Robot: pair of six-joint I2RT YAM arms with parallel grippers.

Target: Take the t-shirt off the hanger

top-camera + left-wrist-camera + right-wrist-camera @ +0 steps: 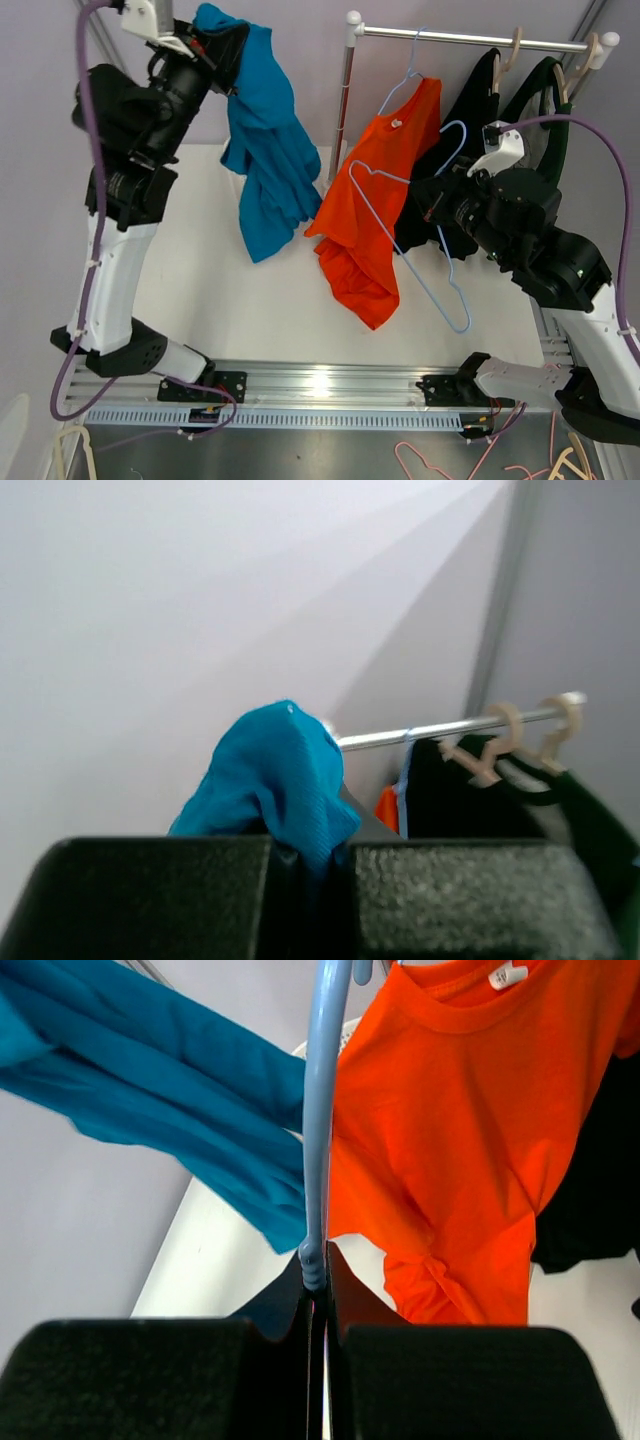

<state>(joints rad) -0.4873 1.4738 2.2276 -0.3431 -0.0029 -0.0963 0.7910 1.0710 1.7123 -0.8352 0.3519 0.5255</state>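
Note:
The blue t-shirt (pixel 265 150) hangs free from my left gripper (pixel 215 45), which is raised high at the back left and shut on a bunch of its fabric (pixel 280 770). The shirt's lower end hangs near the white table (pixel 230 300). My right gripper (pixel 435 195) is shut on the wire of a bare light-blue hanger (pixel 322 1110), held in the air in front of the rack. The hanger's lower corner (pixel 464 325) hangs over the table's right side. The blue t-shirt (pixel 180 1090) is off this hanger and to its left.
A metal rack rod (pixel 470 38) at the back right carries an orange t-shirt (pixel 385 200) on its own blue hanger, a black garment (pixel 470 110) and a dark green one (pixel 545 100). Loose hangers (pixel 430 465) lie below the table's near edge.

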